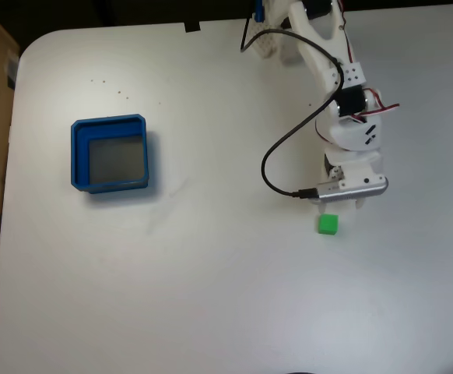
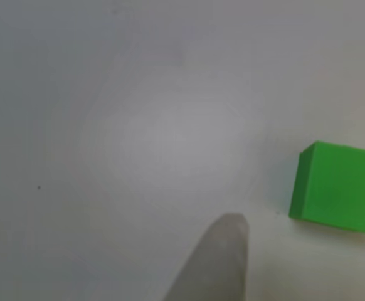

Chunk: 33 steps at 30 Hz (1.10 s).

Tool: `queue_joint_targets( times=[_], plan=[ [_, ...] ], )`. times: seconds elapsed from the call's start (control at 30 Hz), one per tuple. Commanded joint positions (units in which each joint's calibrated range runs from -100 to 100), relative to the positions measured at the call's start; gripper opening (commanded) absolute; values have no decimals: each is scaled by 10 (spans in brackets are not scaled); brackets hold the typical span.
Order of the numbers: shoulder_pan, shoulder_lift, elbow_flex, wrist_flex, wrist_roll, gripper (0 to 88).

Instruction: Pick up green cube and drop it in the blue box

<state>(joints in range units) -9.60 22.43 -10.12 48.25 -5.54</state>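
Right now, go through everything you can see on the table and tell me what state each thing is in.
green cube: flat on the table, loose, not gripped.
blue box: upright, open-topped, nothing inside, grey floor bare.
gripper: low over the table right beside the cube; part open.
fingertip: pale, blurred, clear of the cube.
black cable: looped, plugged into the wrist unit.
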Motion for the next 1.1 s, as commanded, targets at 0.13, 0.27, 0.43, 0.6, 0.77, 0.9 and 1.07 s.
queue_joint_targets(
  times=[0.13,0.27,0.43,0.6,0.77,0.9,1.07],
  plan=[
    [4,39,-108,21,-23,290],
    [5,69,-136,22,-23,290],
    [13,92,-154,24,-23,290],
    [25,97,-153,24,-23,290],
    [27,98,-153,24,-23,290],
    [26,108,-154,24,-23,290],
    [26,127,-168,24,-23,290]
  ],
)
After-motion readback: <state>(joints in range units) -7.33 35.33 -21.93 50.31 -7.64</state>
